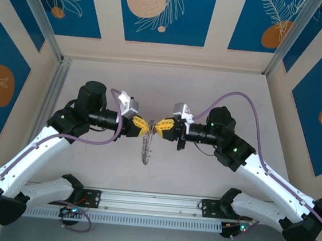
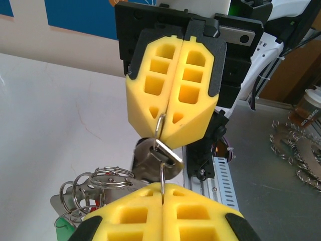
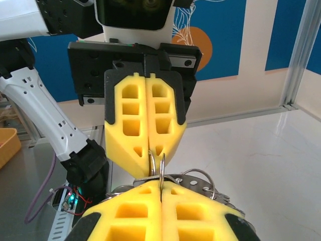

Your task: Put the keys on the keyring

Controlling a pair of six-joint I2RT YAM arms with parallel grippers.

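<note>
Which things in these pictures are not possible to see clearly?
- Left wrist: the keyring and its green tag are partly hidden behind the fingers of the left gripper.
- Left wrist: a blurred piece behind the silver key; unclear what it is.
- Top external: beside the right gripper, the keys are too small to see.

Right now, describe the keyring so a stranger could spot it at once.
Over the middle of the white table, the left gripper and right gripper meet tip to tip. The keyring is pinched between them: a thin wire loop trailing a string of small silvery pieces, the only thing dangling there.
</note>
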